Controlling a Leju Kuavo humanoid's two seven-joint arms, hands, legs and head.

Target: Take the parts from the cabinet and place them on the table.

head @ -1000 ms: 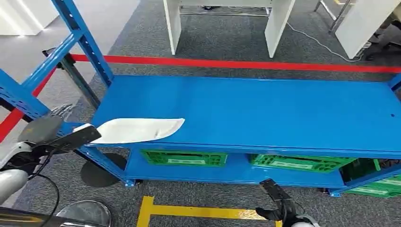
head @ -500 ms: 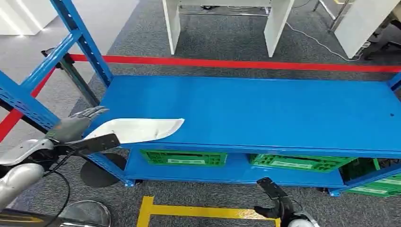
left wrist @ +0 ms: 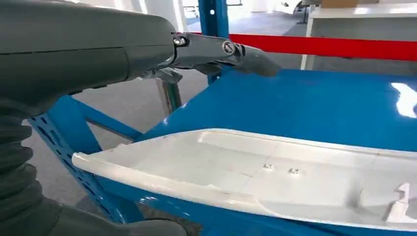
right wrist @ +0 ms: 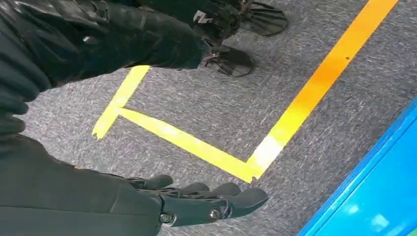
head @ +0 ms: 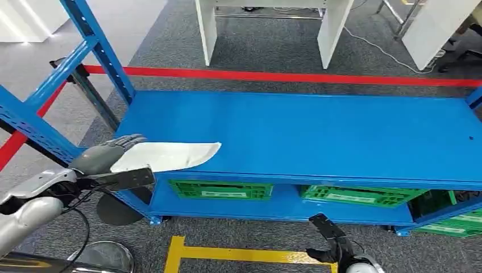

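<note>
A long white plastic part lies on the front left corner of the blue shelf, its left end overhanging the edge. My left hand is at that end, open, with its fingers over the part and its thumb below the shelf edge. In the left wrist view the part lies hollow side up, the fingers spread above it without touching. My right hand hangs low in front of the shelf, open, fingers straight above the grey carpet.
Blue uprights stand at the shelf's left end. Green crates sit on the lower shelf. Yellow tape marks the floor in front, red tape behind. White table legs stand beyond the shelf.
My left hand has moved right and forward from beside the shelf to the white part's left end, its fingers now reaching over it. The right hand has barely moved.
</note>
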